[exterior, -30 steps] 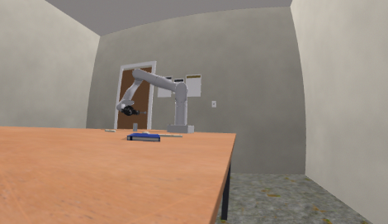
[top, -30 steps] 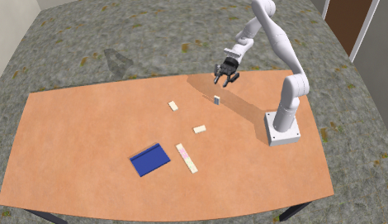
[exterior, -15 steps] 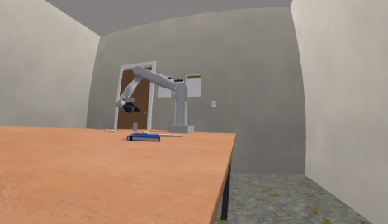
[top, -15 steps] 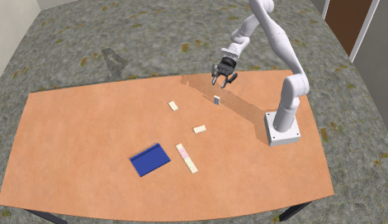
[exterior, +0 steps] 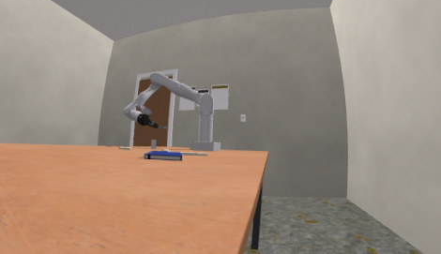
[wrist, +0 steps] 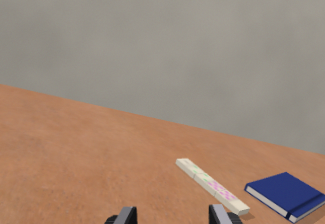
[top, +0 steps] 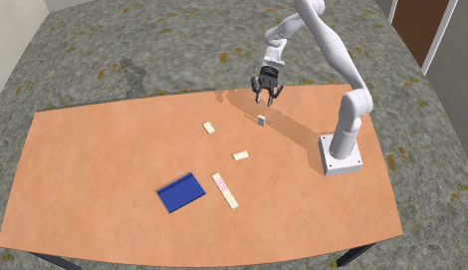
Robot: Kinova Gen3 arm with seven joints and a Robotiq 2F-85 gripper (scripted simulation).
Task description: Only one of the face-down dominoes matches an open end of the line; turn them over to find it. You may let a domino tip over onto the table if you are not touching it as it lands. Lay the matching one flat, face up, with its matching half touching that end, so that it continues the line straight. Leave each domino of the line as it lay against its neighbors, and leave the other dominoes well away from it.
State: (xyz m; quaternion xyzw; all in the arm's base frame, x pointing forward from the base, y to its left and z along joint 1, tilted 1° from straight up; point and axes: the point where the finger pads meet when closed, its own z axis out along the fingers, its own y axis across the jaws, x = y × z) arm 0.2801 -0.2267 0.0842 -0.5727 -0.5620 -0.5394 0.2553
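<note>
Orange desk (top: 75, 216) fills most of the top view, grey speckled floor around it. Task looks early-stage — no candidate has been laid against the line yet. The domino line (top: 225, 190) lies flat, face up, near the desk's front-middle, just beside a blue notebook (top: 180, 192) but not touching it. One domino (top: 261, 121) stands on edge below the end effector (top: 264, 100), apart from it; its face can't be read. Two others, the left domino (top: 208, 127) and the middle domino (top: 240, 155), lie flat with blank sides up, well apart from the line. End effector hovers w/ fingers partly apart, nothing between them. Left to do: turn over the rest, ID the match, place it. No containers in view.
</note>
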